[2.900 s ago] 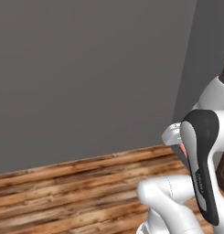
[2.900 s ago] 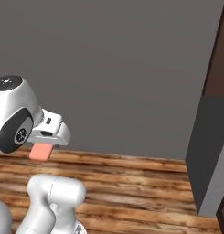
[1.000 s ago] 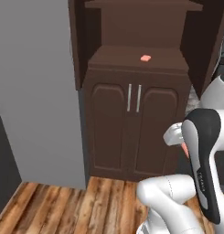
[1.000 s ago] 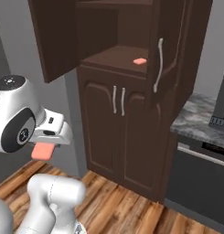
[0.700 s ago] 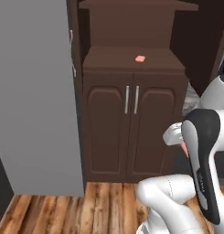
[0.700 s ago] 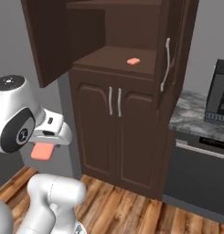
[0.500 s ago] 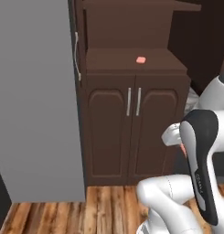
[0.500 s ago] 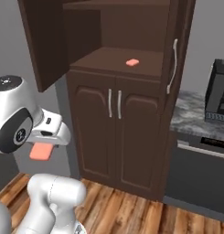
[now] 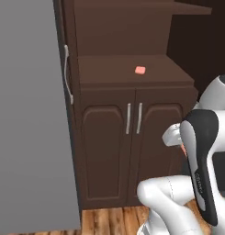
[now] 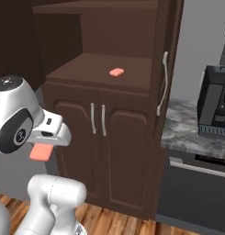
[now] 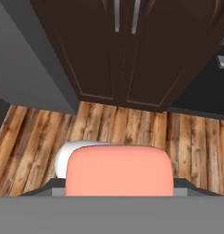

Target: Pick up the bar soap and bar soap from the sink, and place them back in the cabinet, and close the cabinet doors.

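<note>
We see the tall brown cabinet (image 9: 127, 69) right in front of us, and its upper part is open. One small orange bar soap (image 9: 140, 70) lies flat on the cabinet's brown shelf, a bit toward the right side from the left base view. We see that same soap (image 10: 116, 72) on the shelf in the right base view too. One tall cabinet door (image 10: 166, 69) stands swung open at the right, with its long silver handle (image 10: 162, 83) showing. Under the shelf are two shorter doors with arched panels (image 9: 132, 147) and small silver handles (image 9: 133, 118), and they are closed. Our gripper (image 10: 41, 149) is down low, in front of the short doors and well below the shelf. It is pinching the other bar soap (image 10: 40, 152), a flat orange piece that sticks out under the white hand. In the hand view this held soap (image 11: 119, 170) is big and close at the bottom, and past it we see the wooden floor (image 11: 131, 132) and the bottom of the short doors. At the far right of the right base view there is a speckled grey counter (image 10: 182, 121) with a black machine (image 10: 217, 103) on it.
</note>
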